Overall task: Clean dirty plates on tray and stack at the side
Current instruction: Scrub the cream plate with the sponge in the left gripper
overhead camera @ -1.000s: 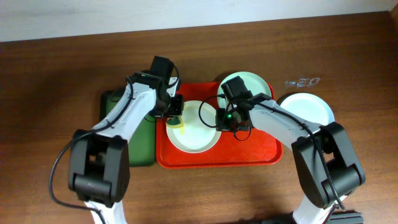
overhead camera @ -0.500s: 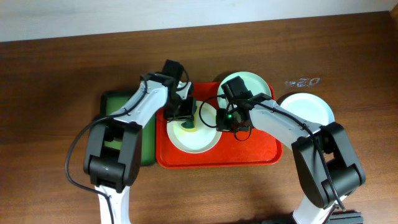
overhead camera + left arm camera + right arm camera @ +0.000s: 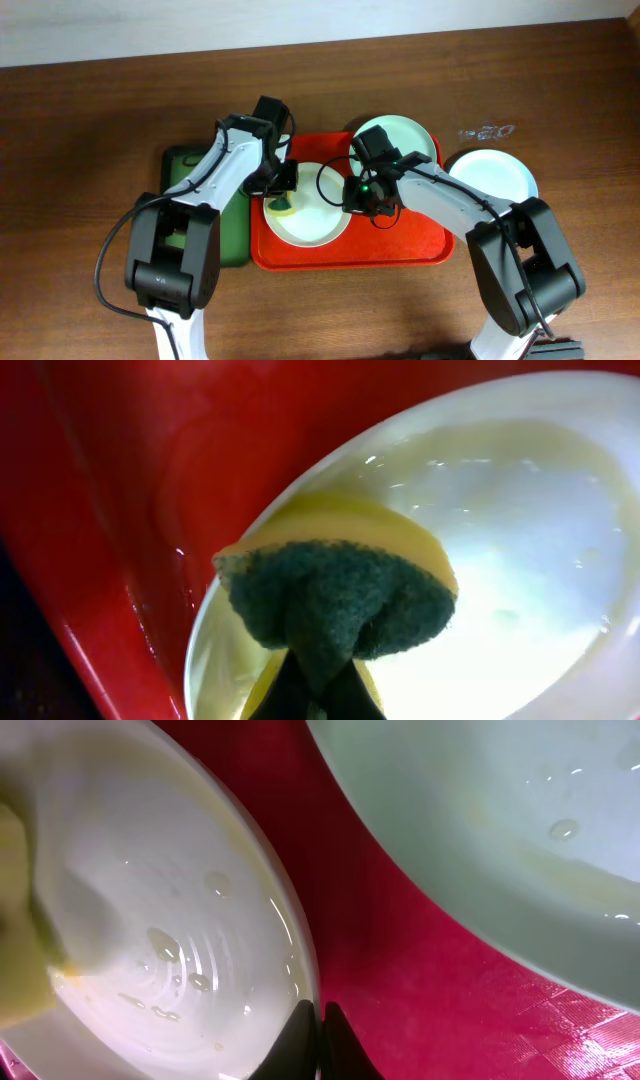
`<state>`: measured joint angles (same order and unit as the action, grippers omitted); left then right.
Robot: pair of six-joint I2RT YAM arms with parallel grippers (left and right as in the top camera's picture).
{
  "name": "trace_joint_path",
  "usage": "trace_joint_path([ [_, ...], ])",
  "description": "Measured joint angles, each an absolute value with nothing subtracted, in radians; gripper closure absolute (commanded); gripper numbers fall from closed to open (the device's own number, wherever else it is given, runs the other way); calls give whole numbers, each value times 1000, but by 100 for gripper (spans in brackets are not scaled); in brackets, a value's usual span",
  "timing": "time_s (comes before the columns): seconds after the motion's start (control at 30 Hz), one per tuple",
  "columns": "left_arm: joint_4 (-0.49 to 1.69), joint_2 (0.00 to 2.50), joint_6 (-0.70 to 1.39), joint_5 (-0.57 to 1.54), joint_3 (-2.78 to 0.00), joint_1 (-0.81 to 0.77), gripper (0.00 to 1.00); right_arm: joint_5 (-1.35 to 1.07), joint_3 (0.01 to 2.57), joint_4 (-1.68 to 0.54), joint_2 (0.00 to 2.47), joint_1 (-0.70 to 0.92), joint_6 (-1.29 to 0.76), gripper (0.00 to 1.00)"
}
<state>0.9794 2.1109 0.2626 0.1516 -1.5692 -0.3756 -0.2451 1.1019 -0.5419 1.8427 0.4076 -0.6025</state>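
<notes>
— While the left gripper [image 3: 320, 695] pinches the sponge [image 3: 335, 600] at nine o'clock on the plate [image 3: 325, 222], that plate sits in the left part of the tray [image 3: 420, 242].
— And the right gripper [image 3: 318, 1045] looks clamped on its three o'clock rim, though it's hard to see.

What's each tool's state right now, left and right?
Left tool: closed, holding the sponge against the plate.
Right tool: closed on that plate's rim.
</notes>
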Motion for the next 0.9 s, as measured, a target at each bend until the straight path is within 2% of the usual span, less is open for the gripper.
trace_joint_path([
  [0.2,809,2057,323,213,-1414,-371,100,-245,1102,-542,1843,408,-602,96],
  [0.33,743,2057,314,472,-1393,-375,100,-244,1102,-544,1843,408,-602,96],
  [0.4,751,2006,314,413,-1394,-372,100,-244,1102,-544,1843,408,-602,95],
  [0.43,756,1947,315,341,-1403,-371,100,-245,1102,-544,1843,408,-602,84],
  [0.47,774,1880,315,257,-1422,-371,100,-245,1102,-541,1843,408,-604,79],
  [0.57,796,1887,314,160,-1435,-370,100,-233,1102,-511,1843,409,-589,77],
  [0.63,797,1925,314,143,-1435,-370,100,-194,1102,-511,1843,409,-583,89],
  [0.73,797,1968,314,137,-1435,-370,100,-180,1102,-509,1843,413,-579,89],
  [0.77,797,1977,314,137,-1435,-370,100,-180,1102,-511,1843,413,-579,96],
  [0.9,797,1979,314,137,-1435,-370,100,-181,1102,-511,1843,414,-575,96],
])
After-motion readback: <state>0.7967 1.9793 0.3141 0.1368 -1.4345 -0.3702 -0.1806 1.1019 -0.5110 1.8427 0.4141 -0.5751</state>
